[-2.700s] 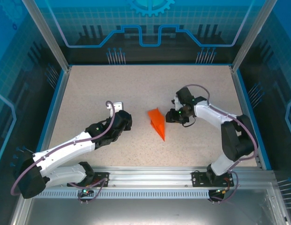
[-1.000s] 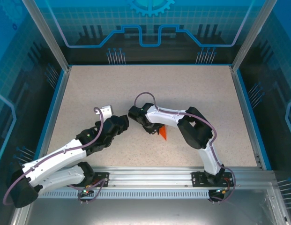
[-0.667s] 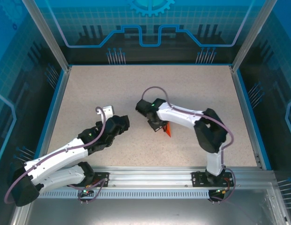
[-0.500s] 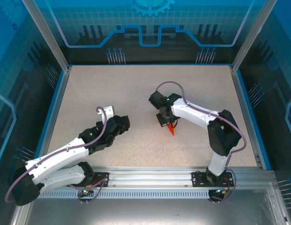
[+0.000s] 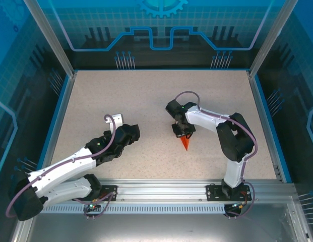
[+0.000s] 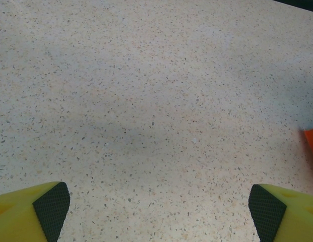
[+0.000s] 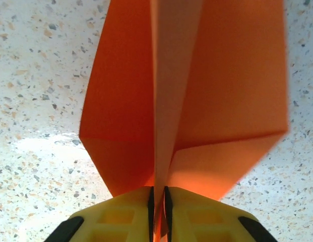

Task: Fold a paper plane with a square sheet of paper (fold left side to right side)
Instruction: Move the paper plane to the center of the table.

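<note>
The square sheet of paper is folded into an orange paper plane (image 5: 185, 143), a narrow dart whose point faces the near edge. My right gripper (image 5: 180, 129) is shut on its centre crease from the far end. In the right wrist view the plane (image 7: 206, 101) spreads its two wings to either side of the upright crease, pinched in the right gripper (image 7: 159, 194). My left gripper (image 5: 130, 132) rests left of the plane, well apart from it. It is open in the left wrist view (image 6: 159, 212), over bare table, with an orange corner (image 6: 312, 142) at the right edge.
The speckled beige table (image 5: 146, 91) is bounded by blue walls at left, right and back. An aluminium rail (image 5: 161, 189) with both arm bases runs along the near edge.
My right gripper has moved the plane slightly to the right near the table's middle, and its grip on the crease shifted. The left arm has barely moved.
</note>
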Controlling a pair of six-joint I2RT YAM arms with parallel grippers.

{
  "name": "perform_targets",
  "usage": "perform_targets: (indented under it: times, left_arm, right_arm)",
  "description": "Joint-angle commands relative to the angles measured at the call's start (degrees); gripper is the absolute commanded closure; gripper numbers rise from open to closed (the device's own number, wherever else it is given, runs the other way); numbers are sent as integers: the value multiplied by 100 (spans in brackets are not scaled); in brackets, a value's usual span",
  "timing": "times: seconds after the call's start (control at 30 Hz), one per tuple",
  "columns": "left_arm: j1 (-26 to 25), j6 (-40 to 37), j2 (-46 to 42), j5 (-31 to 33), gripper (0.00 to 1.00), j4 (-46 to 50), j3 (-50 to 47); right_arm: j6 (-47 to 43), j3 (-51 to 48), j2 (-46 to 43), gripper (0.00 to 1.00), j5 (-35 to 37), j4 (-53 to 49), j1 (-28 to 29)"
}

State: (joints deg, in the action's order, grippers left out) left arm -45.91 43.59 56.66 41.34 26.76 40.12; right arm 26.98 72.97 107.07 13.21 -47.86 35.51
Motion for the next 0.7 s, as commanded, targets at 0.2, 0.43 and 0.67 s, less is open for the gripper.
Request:
perform_targets:
  times: [0.2, 0.43, 0.67]
  left_arm:
    - [19, 0, 97, -52, 4, 75, 249]
    - [21, -9, 163, -76, 4, 66, 277]
    - [21, -9, 135, 3, 2, 166, 320]
  right_arm:
    - [103, -87, 140, 76, 257, -50, -173]
    - [114, -280, 172, 77, 7, 151, -220]
    - [202, -473, 210, 83, -354, 278, -220]
